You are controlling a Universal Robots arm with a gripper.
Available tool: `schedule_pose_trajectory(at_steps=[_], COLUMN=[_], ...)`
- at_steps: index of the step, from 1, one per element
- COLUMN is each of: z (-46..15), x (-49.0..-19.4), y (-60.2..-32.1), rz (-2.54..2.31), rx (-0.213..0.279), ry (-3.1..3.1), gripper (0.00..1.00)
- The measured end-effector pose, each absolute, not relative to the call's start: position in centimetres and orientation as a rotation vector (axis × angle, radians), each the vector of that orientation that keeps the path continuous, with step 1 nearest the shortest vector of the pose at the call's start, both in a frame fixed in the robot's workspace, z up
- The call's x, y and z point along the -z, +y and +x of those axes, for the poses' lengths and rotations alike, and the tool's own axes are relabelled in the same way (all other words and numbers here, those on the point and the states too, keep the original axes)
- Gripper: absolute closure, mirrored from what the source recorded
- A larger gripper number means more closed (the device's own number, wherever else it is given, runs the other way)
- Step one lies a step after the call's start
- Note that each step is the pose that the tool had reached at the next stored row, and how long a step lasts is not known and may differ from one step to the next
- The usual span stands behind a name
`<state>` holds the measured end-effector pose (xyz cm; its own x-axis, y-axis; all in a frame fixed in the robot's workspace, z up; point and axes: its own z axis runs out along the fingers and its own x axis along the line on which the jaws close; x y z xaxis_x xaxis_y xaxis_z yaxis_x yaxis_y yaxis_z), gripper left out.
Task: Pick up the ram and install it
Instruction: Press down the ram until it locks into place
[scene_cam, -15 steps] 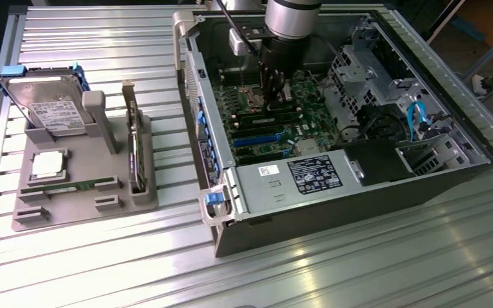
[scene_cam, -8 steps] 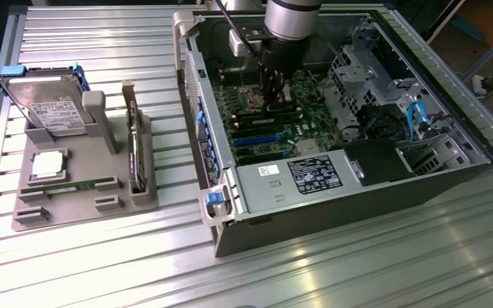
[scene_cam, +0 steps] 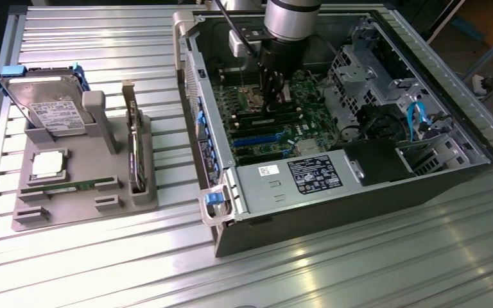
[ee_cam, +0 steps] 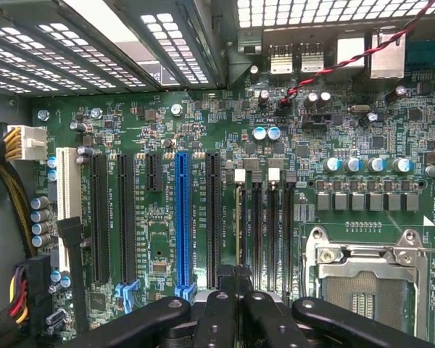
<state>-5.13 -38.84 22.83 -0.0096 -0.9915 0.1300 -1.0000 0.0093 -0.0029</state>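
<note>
The ram (scene_cam: 58, 187), a narrow green stick, sits in a motherboard memory slot right under my gripper; another lies in the grey tray (scene_cam: 84, 215) on the exterior view's left, well away from the arm. My gripper (scene_cam: 274, 96) reaches down inside the open computer case (scene_cam: 315, 212), low over the green motherboard (scene_cam: 302, 125). In the wrist view the gripper (ee_cam: 235, 279) is shut, its dark fingers (ee_cam: 216, 312) pressed together right at the near end of the black memory slots (ee_cam: 264, 225), beside the processor socket (ee_cam: 362, 279). Nothing recognisable shows between the fingers.
The tray also carries a hard drive (scene_cam: 49, 106) in a blue frame, a square silver processor chip (scene_cam: 48, 163) and a dark card standing on edge (scene_cam: 135, 147). Case walls, a drive cage (scene_cam: 366, 77), blue cables (scene_cam: 415, 119) and long expansion slots (ee_cam: 181, 217) surround the gripper.
</note>
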Motion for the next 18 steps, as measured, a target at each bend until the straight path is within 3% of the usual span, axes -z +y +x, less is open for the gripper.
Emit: schedule_pose_trajectory(at_steps=[18], z=[-5.1], x=[-24.7], y=[-38.8], rz=[2.144], rx=[-0.144], ry=[-2.165], gripper=[0.89])
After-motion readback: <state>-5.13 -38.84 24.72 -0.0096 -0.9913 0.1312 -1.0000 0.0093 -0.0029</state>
